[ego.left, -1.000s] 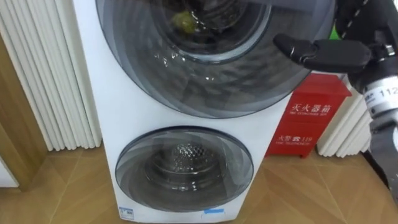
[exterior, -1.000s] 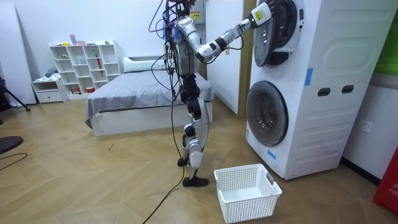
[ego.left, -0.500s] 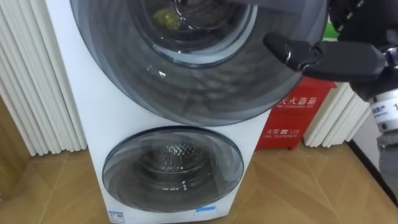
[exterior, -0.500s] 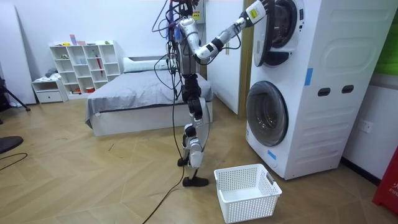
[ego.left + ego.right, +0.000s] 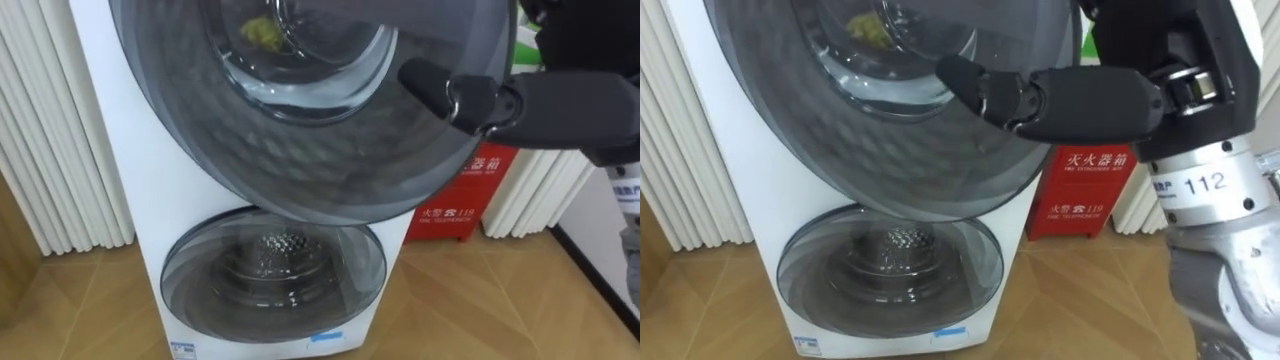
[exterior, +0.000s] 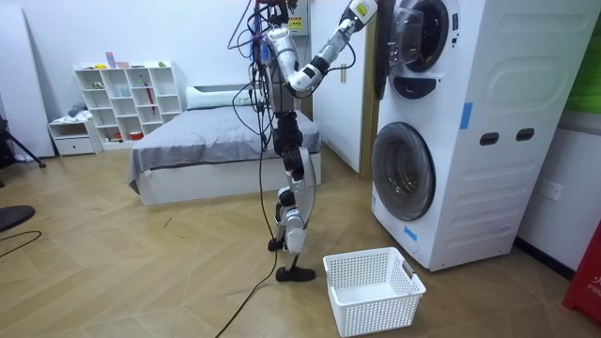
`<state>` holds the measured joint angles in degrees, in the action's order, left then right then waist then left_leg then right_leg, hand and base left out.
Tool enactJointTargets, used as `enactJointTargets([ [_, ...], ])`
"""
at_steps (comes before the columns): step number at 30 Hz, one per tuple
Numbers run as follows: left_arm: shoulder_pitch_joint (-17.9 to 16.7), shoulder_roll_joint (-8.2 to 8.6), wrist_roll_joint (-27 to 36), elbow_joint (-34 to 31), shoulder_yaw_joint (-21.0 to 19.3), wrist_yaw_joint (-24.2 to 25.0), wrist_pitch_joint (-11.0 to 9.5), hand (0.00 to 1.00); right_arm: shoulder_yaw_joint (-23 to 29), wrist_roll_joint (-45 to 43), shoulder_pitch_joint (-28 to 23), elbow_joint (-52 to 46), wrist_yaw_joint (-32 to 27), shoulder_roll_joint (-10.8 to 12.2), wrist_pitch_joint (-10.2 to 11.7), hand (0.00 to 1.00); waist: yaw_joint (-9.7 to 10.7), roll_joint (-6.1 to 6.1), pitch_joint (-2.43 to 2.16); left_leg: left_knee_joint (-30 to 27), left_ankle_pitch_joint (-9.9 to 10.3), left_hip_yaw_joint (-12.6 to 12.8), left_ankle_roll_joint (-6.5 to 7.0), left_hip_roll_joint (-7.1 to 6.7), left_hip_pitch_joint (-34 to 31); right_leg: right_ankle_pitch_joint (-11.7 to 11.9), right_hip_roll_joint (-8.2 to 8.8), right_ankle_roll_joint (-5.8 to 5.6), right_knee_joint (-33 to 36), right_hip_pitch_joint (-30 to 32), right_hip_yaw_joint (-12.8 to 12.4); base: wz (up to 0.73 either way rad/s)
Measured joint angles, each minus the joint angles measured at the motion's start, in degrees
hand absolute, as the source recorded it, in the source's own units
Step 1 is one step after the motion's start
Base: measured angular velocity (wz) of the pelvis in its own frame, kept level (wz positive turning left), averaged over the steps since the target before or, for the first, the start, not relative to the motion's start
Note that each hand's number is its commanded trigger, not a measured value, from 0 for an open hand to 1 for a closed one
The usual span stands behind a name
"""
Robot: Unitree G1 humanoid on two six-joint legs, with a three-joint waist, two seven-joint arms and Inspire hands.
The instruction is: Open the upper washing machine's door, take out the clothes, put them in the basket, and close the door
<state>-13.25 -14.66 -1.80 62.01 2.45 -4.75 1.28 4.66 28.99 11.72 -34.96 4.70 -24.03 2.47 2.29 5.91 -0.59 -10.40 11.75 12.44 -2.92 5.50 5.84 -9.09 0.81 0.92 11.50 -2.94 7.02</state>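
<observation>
Two white front-loading machines [image 6: 470,131] are stacked in front of me. The upper round door [image 5: 300,150] of dark glass stands partly swung out toward me. Through it a yellow-green piece of clothing [image 5: 262,32] shows inside the upper drum. My right hand [image 5: 570,105] reaches in from the right and lies against that door's right rim; in the room view the right hand [image 6: 360,9] is raised high at the door's edge. The lower door [image 5: 272,270] is closed over a bare metal drum.
A white laundry basket [image 6: 373,289] sits on the wooden floor beside my feet, before the machines. A red box [image 5: 462,205] stands right of the machines and a white ribbed radiator [image 5: 50,150] to their left. A bed [image 6: 207,150] and white shelf [image 6: 127,99] lie behind me.
The upper door has swung further out from the machine with my right hand on its rim. My right arm has lifted and drawn back toward me. The head camera has shifted a little.
</observation>
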Motion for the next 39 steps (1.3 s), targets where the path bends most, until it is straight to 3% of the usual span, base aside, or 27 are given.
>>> enactJointTargets([
  [3, 0.21, 0.0, 0.02, 0.53, 0.01, 0.0, -0.09, 0.0, -0.19, 0.32, -0.17, 0.02, 2.59, 2.78, 1.13, 0.0, -0.05, -0.14, 0.08, 0.02, 0.06, 0.03, -0.06, 0.03, 0.1, 0.0, -0.15, 0.0, -0.01, 0.07, -0.41, -0.02],
  [9, 0.38, 0.03, 0.14, 0.54, 0.05, 0.09, -0.06, 0.0, -0.38, 6.07, -4.06, 0.34, 7.58, 6.15, 3.97, 0.0, -0.52, -0.77, 0.07, 0.14, 0.09, 0.1, -0.1, 0.06, 0.43, 0.0, -0.21, 0.0, 0.0, -0.07, -0.72, 0.0],
  [17, 0.56, -0.23, 1.24, 0.51, 2.17, 0.08, -0.02, 0.0, -2.21, 10.51, -9.51, 3.17, 11.62, 6.63, 5.79, 0.0, -0.78, -1.47, 0.1, 0.69, 0.09, 1.35, -0.11, 0.33, 0.85, 0.15, -0.64, -0.05, 0.12, 0.11, -2.26, -0.08],
  [21, 0.86, -0.28, 1.19, 0.52, 2.53, 0.45, -0.04, 0.0, -3.4, 11.75, -9.72, 3.16, 13.73, 8.3, 6.87, 0.0, -0.63, -2.02, 0.14, 0.66, 0.15, 1.37, -0.24, 0.58, 0.75, 0.25, -0.92, 0.12, -0.16, 0.13, -2.25, 0.0],
  [27, 1.36, -0.28, 1.29, 0.45, 3.46, 1.52, -0.06, 0.0, -4.42, 18.69, -9.78, 4.75, 16.79, 8.33, 8.29, 0.0, -0.88, -2.89, 0.12, 0.57, 0.12, 1.37, -0.34, 0.71, 0.64, 0.49, -1.05, 0.27, -0.87, 0.06, -2.02, 0.0],
  [39, 2.23, -0.3, 2.2, 0.5, 3.43, 1.84, -0.06, 0.0, -6.25, 20.47, -10.12, 4.99, 20.1, 8.56, 9.45, 0.0, -1.46, -2.69, -0.03, 0.14, 0.11, 1.38, -0.35, 0.74, 0.21, 0.52, -1.04, 0.31, -0.45, 0.5, -2.05, 0.0],
])
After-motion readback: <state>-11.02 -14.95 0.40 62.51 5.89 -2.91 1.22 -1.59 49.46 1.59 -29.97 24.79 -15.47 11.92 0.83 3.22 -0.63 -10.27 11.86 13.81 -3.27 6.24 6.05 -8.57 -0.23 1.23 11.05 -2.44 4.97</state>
